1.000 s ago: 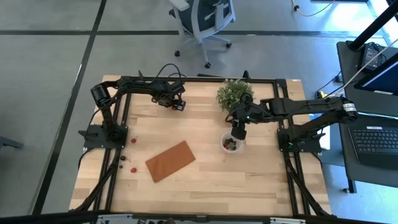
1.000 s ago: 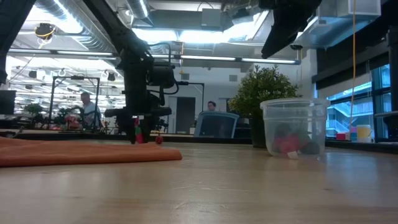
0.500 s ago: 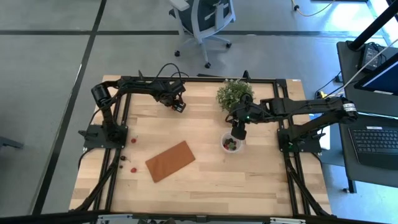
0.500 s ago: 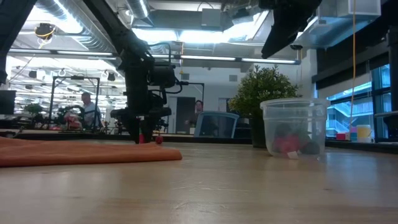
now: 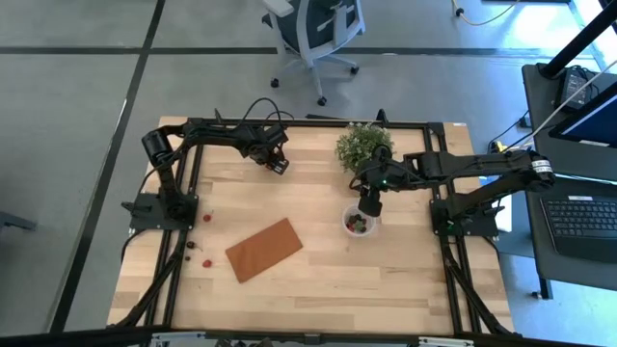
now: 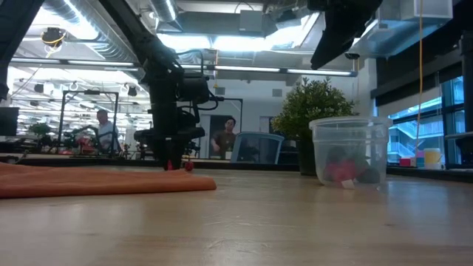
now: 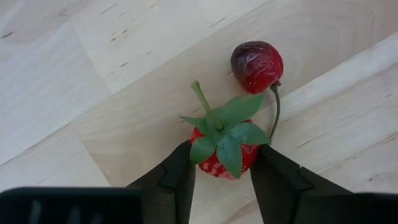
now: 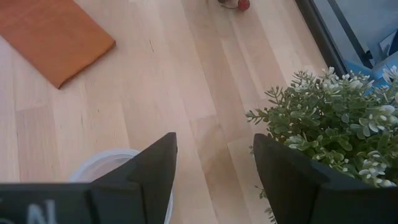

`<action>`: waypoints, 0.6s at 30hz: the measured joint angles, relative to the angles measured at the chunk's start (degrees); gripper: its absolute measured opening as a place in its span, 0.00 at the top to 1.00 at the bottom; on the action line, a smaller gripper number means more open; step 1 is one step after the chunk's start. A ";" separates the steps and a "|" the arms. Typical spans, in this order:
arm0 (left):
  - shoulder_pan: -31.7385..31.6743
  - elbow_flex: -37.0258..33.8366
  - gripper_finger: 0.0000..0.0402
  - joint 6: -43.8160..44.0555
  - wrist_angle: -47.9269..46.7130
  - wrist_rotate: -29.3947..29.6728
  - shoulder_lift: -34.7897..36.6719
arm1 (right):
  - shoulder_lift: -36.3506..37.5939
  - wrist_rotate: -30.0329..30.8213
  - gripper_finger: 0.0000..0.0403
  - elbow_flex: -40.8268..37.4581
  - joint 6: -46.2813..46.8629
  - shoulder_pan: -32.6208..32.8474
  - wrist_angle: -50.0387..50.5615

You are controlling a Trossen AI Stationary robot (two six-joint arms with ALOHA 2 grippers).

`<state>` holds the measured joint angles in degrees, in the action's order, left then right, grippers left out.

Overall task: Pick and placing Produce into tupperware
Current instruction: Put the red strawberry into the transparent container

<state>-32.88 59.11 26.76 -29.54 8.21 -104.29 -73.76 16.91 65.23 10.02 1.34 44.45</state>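
Note:
A red strawberry [image 7: 224, 155] with green leaves lies on the wood near the table's far edge. A dark red cherry [image 7: 256, 65] on a stem lies right beside it. My left gripper [image 5: 278, 166] points steeply down over the strawberry and is shut on it. The tupperware [image 5: 361, 223], a small clear cup, stands right of centre with a few produce pieces [image 6: 344, 171] inside. My right gripper [image 5: 369, 207] hangs open above the cup's far rim, with nothing between its fingers. My left gripper pinches the strawberry's body between its two fingers, one finger [image 7: 180, 174] on each side, just under the leaves [image 7: 205, 149]. The fingers come from above, pointing steeply down. The strawberry rests on the table, stem up.
A green potted plant [image 5: 363, 145] stands just beyond the cup. A folded brown cloth [image 5: 263, 249] lies left of centre. A few loose produce pieces [image 5: 205, 218] lie near the left edge. Black frame rails [image 5: 318, 123] run along the table's sides.
My left gripper has stayed over the strawberry and has rolled a little about its own pointing line. In the low view its fingers now stand closer in around the red piece. The strawberry stays on the table.

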 joint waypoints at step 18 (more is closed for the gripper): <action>0.30 -0.07 0.68 -1.14 1.18 -2.68 7.05 | 0.00 -0.02 0.47 0.00 0.00 0.02 0.74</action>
<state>-32.58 59.05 25.62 -28.36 5.53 -97.24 -73.76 16.88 65.23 10.02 1.37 45.19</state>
